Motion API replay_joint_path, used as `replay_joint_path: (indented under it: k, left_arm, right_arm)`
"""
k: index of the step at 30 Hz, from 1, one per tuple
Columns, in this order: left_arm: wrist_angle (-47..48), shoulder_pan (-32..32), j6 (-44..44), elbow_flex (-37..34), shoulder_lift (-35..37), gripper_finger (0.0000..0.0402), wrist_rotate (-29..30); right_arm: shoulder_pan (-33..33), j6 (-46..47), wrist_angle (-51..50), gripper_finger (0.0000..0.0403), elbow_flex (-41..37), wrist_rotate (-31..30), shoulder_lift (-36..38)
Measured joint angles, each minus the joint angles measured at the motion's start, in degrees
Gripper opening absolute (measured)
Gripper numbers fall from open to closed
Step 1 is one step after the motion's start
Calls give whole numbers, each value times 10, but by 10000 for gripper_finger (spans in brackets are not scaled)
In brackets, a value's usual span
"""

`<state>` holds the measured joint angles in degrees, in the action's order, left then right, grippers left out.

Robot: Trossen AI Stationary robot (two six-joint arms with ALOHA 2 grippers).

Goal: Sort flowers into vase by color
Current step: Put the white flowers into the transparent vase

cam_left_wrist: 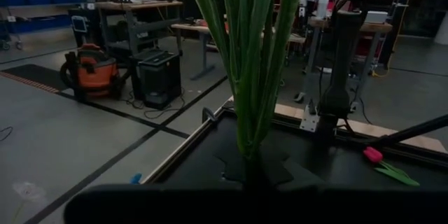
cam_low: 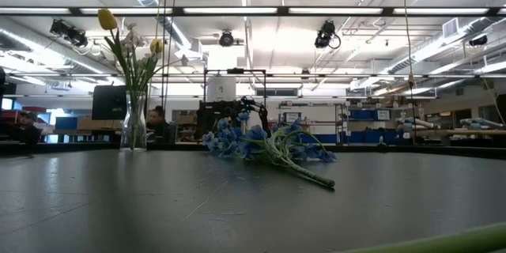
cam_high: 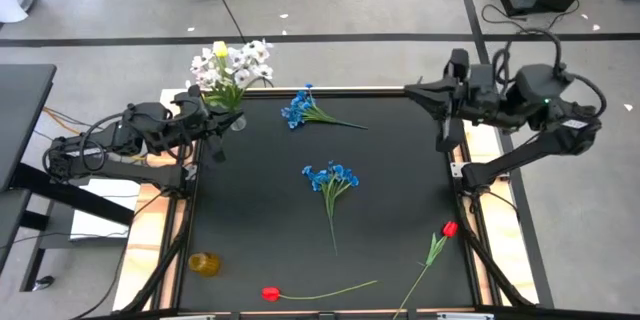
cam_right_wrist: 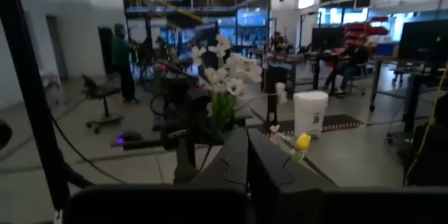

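Near the counter's [cam_high: 400, 150] far edge, the blue cluster [cam_high: 297, 108] lies stalk toward the right hand [cam_high: 441, 145], fingers closed and empty, at the right edge; left hand [cam_high: 207, 147], closed, by the vase [cam_high: 236, 120], far-left corner.

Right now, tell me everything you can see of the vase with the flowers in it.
The vase is clear glass, tall and slim, standing upright at the table's far left corner. It holds a bunch of green stalks topped with white blossoms and yellow tulips. The left pincer sits right beside it, shut; whether it touches the glass or grips the stalks cannot be told.
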<state>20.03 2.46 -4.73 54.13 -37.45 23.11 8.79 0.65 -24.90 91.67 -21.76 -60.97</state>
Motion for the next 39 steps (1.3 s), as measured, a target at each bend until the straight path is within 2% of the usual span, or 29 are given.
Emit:
replay_joint_path:
  k: [4,10,14,16,18,20,23,30,36,39]
  left_arm:
    - [0,0,8,0,0,0,0]
    - [-1,0,10,0,0,0,0]
    - [-2,0,7,0,0,0,-10]
    - [-3,0,4,0,0,0,-12]
    - [-6,0,4,0,0,0,-12]
    - [-6,0,4,0,0,0,-12]
    - [-6,0,3,0,0,0,-12]
    - [-6,0,-5,0,0,0,-12]
    - [-14,0,-7,0,0,0,-12]
    - [-14,0,-7,0,0,0,-12]
  right_arm:
    - [-10,-6,25,7,-108,11,83]
    - [-18,81,53,5,-261,45,199]
    - [-16,70,135,5,-395,81,275]
    - [-17,65,206,5,-462,81,303]
    - [-19,12,257,8,-521,76,325]
    - [-21,-37,271,13,-568,57,341]
    - [-22,-46,276,16,-625,21,359]
    - [-22,-84,407,10,-692,7,399]
    - [-22,-96,391,18,-699,5,420]
    - [-22,-66,367,8,-699,8,420]
